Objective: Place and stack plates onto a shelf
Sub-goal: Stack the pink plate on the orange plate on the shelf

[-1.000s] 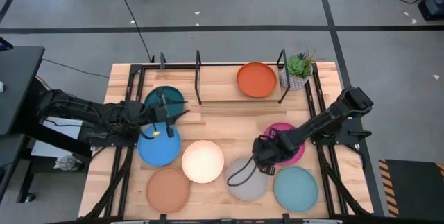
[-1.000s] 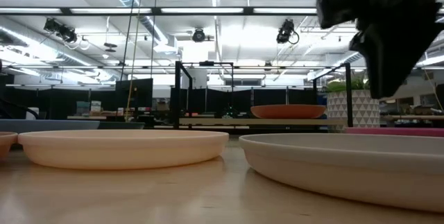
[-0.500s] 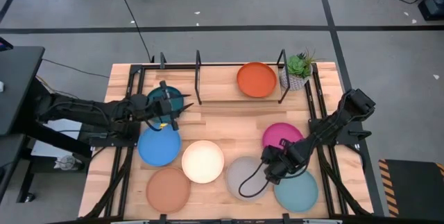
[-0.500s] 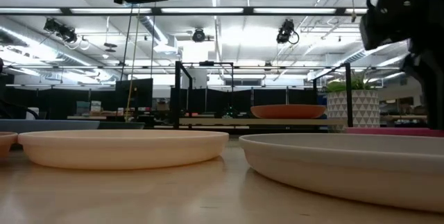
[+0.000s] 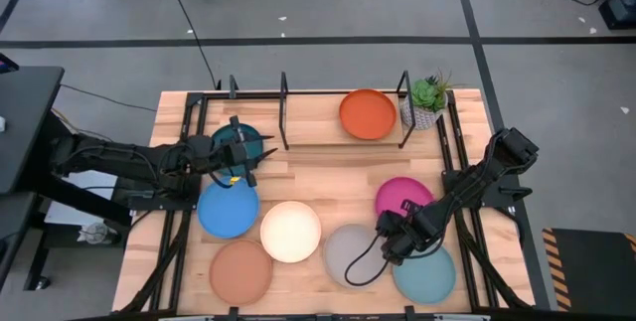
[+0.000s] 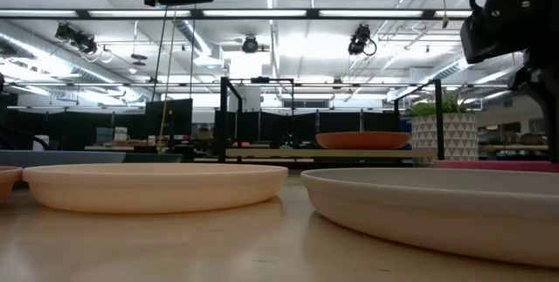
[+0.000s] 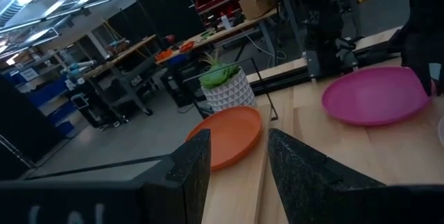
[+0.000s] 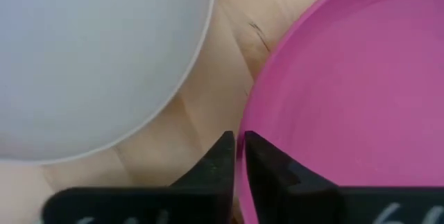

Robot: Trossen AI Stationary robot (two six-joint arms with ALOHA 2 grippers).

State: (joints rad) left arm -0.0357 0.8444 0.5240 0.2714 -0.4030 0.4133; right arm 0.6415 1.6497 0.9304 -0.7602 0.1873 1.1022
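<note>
Right pincer swung back, nipping magenta plate rim, left pincer parted, grip hidden overhead.

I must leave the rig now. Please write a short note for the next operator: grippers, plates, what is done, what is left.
Right gripper: shut on the magenta plate, at its rim, beside the grey plate.
Left gripper: open, holding nothing, over the dark teal plate by the shelf.
Done: only the orange plate lies on the shelf.
Left: the seven other plates are on the table.
</note>
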